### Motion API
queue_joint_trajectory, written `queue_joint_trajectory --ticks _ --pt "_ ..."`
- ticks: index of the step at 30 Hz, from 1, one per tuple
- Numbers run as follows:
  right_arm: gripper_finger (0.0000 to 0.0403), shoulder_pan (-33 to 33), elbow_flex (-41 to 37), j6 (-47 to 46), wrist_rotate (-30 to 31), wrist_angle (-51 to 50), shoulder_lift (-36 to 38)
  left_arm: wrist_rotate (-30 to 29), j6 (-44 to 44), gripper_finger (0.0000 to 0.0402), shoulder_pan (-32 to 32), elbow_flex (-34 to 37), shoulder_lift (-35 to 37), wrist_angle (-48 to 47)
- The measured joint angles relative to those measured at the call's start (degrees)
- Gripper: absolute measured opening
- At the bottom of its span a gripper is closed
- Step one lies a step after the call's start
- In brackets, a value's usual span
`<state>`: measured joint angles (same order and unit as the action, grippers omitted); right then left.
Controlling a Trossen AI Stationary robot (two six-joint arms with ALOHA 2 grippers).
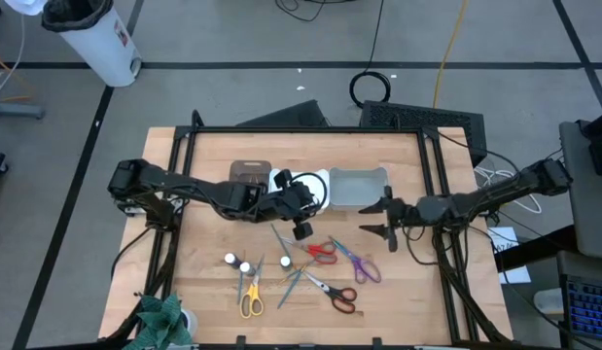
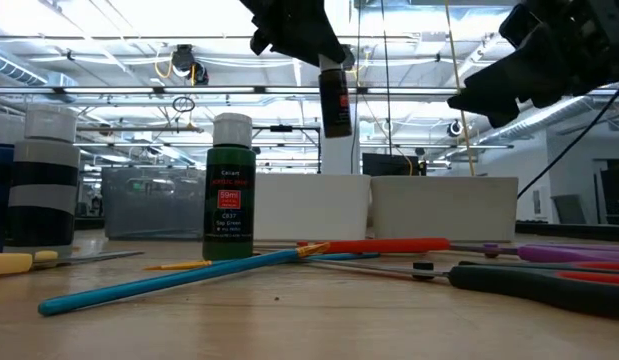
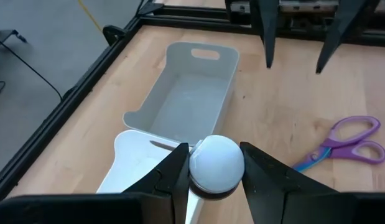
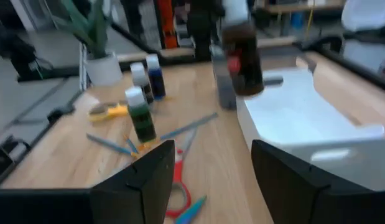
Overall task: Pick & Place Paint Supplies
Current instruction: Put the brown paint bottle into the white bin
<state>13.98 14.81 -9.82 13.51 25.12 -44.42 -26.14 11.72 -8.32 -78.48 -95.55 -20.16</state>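
My left gripper (image 1: 299, 212) is over the table's middle, just near of the white bin (image 1: 310, 187), shut on a dark paint bottle (image 2: 336, 100) with a white cap (image 3: 217, 163). Three more white-capped bottles (image 1: 244, 263) stand on their bases on the table; one of them is green (image 2: 232, 190). Teal brushes (image 1: 281, 245) lie flat among red (image 1: 322, 251), purple (image 1: 365, 264), black-handled (image 1: 337, 294) and yellow scissors (image 1: 250, 297). My right gripper (image 1: 380, 220) hovers open, near of the grey bin (image 1: 359, 187), touching nothing. My left gripper (image 3: 216, 158) pinches the bottle by its white cap (image 3: 217, 177), one finger (image 3: 176, 168) on each side. The fingers slant down from the table's left. The bottle's dark body (image 2: 336, 105) hangs upright below them, lifted clear of the table.
A brown bin (image 1: 250, 175), the white bin and the grey bin (image 3: 189, 93) stand side by side at the table's far middle. A black frame (image 1: 184, 146) borders the table. A potted plant (image 1: 164, 321) sits at the near left corner.
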Motion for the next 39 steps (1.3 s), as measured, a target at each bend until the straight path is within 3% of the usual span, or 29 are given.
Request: queue_joint_trajectory --ticks 8,39 --pt "0.0202 0.00 -5.48 0.22 -0.02 11.84 1.83 0.01 0.86 0.0122 -0.02 0.00 0.00 -0.51" --pt "0.0193 0.00 -6.14 0.19 -0.04 12.36 2.02 0.01 2.15 0.0122 -0.02 0.00 0.00 -1.10"
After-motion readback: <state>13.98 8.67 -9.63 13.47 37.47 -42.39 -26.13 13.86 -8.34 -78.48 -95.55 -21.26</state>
